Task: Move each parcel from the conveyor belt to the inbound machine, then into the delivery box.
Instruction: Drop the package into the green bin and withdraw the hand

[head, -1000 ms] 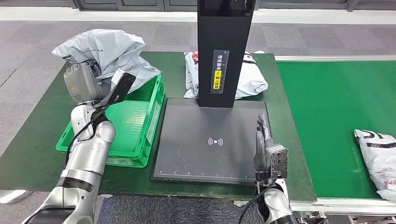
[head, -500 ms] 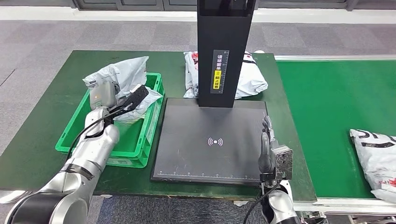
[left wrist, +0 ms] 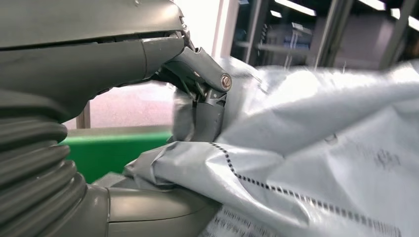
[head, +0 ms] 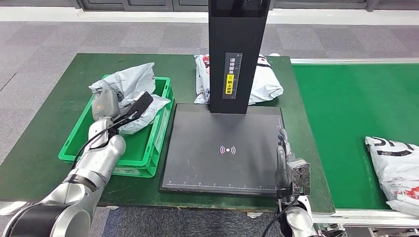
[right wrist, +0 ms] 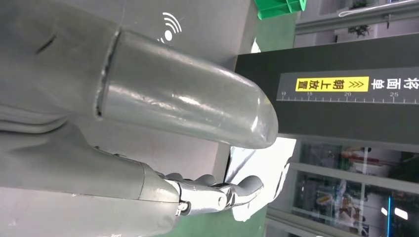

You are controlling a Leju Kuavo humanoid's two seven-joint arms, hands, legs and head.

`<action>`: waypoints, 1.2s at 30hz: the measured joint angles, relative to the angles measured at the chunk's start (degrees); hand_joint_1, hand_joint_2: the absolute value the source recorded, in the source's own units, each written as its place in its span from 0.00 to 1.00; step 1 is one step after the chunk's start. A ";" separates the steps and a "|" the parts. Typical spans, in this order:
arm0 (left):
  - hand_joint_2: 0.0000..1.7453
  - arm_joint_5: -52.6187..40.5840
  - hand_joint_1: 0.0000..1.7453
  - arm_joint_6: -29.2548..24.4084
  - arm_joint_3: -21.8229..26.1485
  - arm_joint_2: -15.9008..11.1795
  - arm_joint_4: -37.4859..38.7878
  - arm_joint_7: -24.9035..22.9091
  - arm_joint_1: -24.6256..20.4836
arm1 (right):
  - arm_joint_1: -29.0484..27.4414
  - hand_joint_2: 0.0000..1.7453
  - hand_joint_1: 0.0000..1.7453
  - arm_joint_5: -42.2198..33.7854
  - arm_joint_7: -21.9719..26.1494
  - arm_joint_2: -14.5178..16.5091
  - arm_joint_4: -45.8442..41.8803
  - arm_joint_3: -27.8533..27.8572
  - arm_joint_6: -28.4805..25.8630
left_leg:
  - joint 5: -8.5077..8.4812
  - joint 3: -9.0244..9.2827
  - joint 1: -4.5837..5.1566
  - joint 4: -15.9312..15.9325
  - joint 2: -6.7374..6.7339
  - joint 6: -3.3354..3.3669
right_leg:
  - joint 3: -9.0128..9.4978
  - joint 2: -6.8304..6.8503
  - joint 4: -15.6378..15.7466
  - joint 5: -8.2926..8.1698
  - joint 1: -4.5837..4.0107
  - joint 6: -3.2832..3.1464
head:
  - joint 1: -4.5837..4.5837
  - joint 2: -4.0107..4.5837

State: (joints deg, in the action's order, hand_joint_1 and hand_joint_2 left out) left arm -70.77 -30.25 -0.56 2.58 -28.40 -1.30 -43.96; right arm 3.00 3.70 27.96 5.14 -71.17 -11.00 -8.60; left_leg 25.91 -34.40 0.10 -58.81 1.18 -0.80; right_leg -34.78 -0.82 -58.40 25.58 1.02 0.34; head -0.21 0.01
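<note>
Column label [head: 232,75]: vertical white Chinese characters on the black column of the inbound machine, too small to read for certain.
Yellow tag [head: 229,84]: on the same label, black Chinese characters with arrow marks; in the right wrist view [right wrist: 332,84] it reads 朝上放置.
Ruler scale [right wrist: 346,98]: beside the yellow tag, numbered 10, 15, 20, 25.
Wireless symbol [head: 228,149]: white, centre of the black scanning plate.
Parcel print [left wrist: 257,227]: small, blurred, unreadable.

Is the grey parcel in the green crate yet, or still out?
In: grey parcel sits over the green crate rim, partly inside, left hand gripping it.
</note>
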 joint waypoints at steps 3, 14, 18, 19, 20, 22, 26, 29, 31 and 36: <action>0.00 2.80 0.00 -3.96 0.14 -0.43 -2.04 2.04 1.26 | -0.11 0.00 0.00 0.38 -0.57 0.00 0.00 0.01 0.44 | 0.00 0.00 0.00 0.00 0.00 0.00 | 0.00 0.00 0.00 0.00 0.00 0.00 | 0.01 0.01; 0.00 8.31 0.00 -7.33 0.99 -1.01 -7.21 6.20 4.50 | -0.23 0.00 0.00 0.71 -0.98 -0.01 0.00 0.15 1.10 | 0.00 -0.01 0.00 0.01 0.00 0.00 | -0.01 0.00 0.00 0.01 0.00 0.00 | -0.01 0.01; 0.00 10.58 0.00 -6.92 1.66 -1.31 -12.89 7.42 6.76 | 2.19 0.00 0.00 0.42 -1.05 -0.21 0.28 0.86 1.28 | -0.01 -0.01 0.00 -0.01 0.01 0.00 | -0.01 0.01 0.00 -0.02 0.00 0.02 | 0.01 0.01; 0.00 10.56 0.00 -6.91 1.66 -1.32 -13.30 7.42 6.77 | 2.71 0.00 0.00 0.38 -1.04 -0.22 0.37 0.96 1.20 | -0.01 -0.01 0.00 -0.01 0.01 0.00 | -0.01 0.01 0.00 -0.02 0.00 0.02 | 0.01 0.00; 0.00 10.54 0.00 -6.91 1.66 -1.32 -13.46 7.42 6.77 | 2.88 0.00 0.00 0.38 -1.03 -0.22 0.37 0.98 1.19 | -0.01 -0.01 0.00 -0.01 0.00 0.00 | -0.01 0.00 0.00 -0.02 0.00 0.02 | 0.01 0.01; 0.00 10.50 0.00 -6.91 1.66 -1.32 -13.64 7.42 6.76 | 3.02 0.00 0.00 0.38 -1.03 -0.22 0.37 1.01 1.19 | -0.01 -0.01 0.00 -0.01 0.01 0.00 | -0.02 0.00 0.00 -0.02 0.00 0.02 | 0.01 0.01; 0.00 10.47 0.00 -6.93 1.66 -1.32 -13.78 7.42 6.76 | 3.05 0.00 0.00 0.38 -1.03 -0.22 0.37 1.08 1.19 | -0.01 -0.02 0.00 0.00 0.02 0.00 | -0.02 0.01 0.00 -0.01 0.00 0.02 | 0.01 0.01; 0.00 10.60 0.00 -6.96 1.66 -1.32 -13.81 7.79 6.76 | 3.05 0.00 0.00 0.40 -1.05 -0.22 0.37 1.10 1.12 | 0.00 -0.02 0.00 0.00 0.01 0.00 | -0.03 0.00 0.00 -0.01 0.00 0.02 | 0.01 0.00; 0.00 11.73 0.00 -6.78 1.66 -1.25 -13.89 9.06 6.76 | 3.04 0.00 0.00 0.52 -1.10 -0.22 0.37 1.20 0.78 | 0.00 -0.02 0.00 0.00 0.01 0.00 | -0.04 0.00 0.00 -0.01 0.00 0.02 | 0.01 0.00; 0.00 23.93 0.00 1.47 1.66 -0.05 -15.95 16.78 6.83 | 2.89 0.00 0.00 2.80 -1.94 -0.23 0.37 2.20 -0.08 | -0.01 -0.02 0.00 -0.01 0.02 0.00 | -0.03 0.01 0.00 -0.02 0.01 0.02 | 0.01 0.01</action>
State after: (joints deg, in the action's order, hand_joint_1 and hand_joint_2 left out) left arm -46.84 -28.78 1.09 2.53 -44.35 15.48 -37.13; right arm 5.89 6.51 26.02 4.91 -70.79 -8.80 -8.68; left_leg 25.90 -34.42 0.10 -58.82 1.20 -0.80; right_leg -34.82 -0.81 -58.40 25.56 1.03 0.36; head -0.20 0.02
